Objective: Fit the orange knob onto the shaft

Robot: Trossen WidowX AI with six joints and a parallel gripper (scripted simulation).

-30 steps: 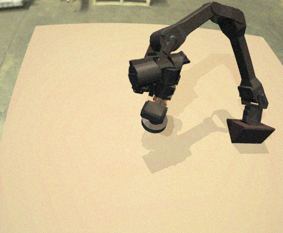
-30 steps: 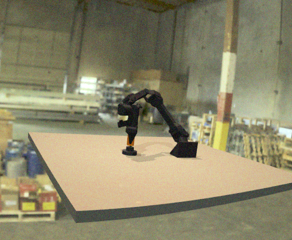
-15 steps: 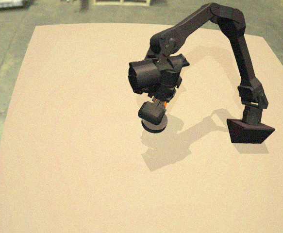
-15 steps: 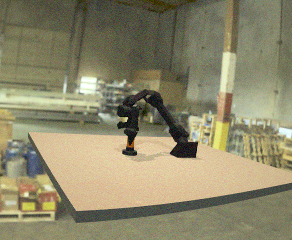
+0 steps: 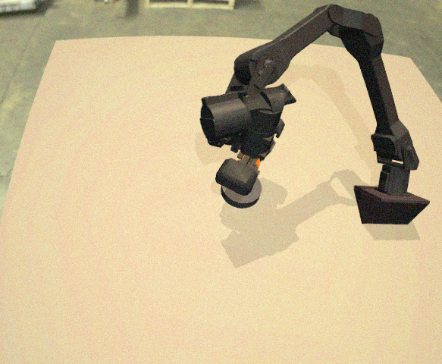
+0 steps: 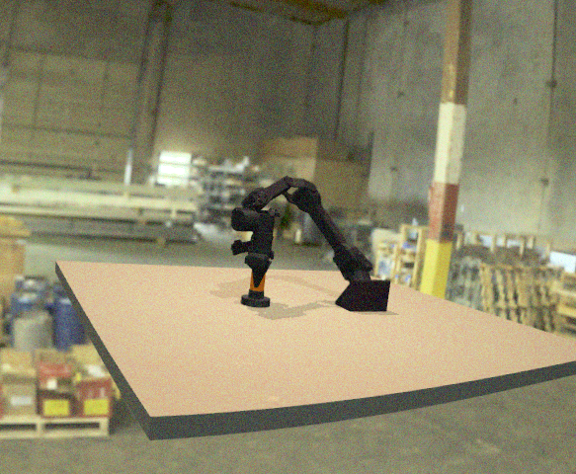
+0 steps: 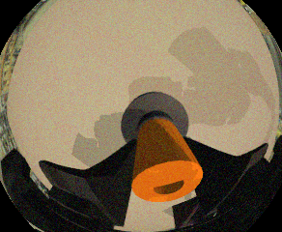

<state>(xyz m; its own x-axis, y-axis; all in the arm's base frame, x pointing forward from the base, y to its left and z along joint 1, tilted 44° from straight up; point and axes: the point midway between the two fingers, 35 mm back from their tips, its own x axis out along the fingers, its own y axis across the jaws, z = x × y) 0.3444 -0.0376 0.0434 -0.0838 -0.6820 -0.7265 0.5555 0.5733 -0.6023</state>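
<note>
The orange knob (image 5: pixel 258 162) (image 6: pixel 262 285) (image 7: pixel 151 140) stands upright over the round pedestal (image 5: pixel 256 192) (image 6: pixel 248 301) (image 7: pixel 155 100). In the exterior view its lower end meets the short dark collar on the pedestal, with no gap visible. A D-shaped dark mark shows in its top face in the wrist view. My gripper (image 6: pixel 258 281) (image 7: pixel 159 142) points down and is shut on the knob, a finger on each side. The shaft is hidden inside the knob, so its flat side does not show. In the top view the gripper hides most of the knob.
The arm's base (image 5: pixel 389 205) (image 6: pixel 367 295) stands on the table (image 5: pixel 134 254) (image 6: pixel 278 361) to the right of the pedestal in the top and exterior views. The arm arches between base and knob. The arm's shadows fall around the pedestal.
</note>
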